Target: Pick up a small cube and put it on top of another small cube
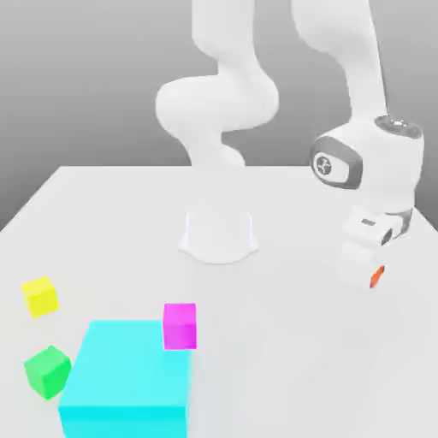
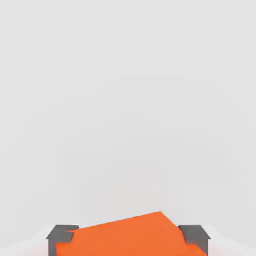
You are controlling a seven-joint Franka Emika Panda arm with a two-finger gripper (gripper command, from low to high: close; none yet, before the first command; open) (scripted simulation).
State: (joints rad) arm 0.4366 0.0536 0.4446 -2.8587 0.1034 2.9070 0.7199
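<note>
A large cyan block (image 1: 127,381) sat nearest the camera at the exterior view's lower left, with a green cube (image 1: 47,371) just beside it on the left and a magenta cube (image 1: 180,326) touching its far right corner. A yellow cube (image 1: 40,296) lay a little farther back on the left, apart from the others, on the pale table (image 1: 282,359). Farther off and well to the exterior view's right, the Panda arm's gripper (image 1: 374,275) hung just above the table, and the hand view showed its two dark pads (image 2: 63,234) pressed against opposite sides of the small orange-red cube (image 2: 131,235), which sat skewed between them. From the exterior view only a sliver of that orange cube peeked out beside the white fingers. The cube was therefore already in the grip; what mattered for the coming move was that every candidate resting place lay well away toward the exterior view's left and nearer the camera, so the carry would likely run leftward and forward. The white arm base (image 1: 218,235) stood at the back of the table.
</note>
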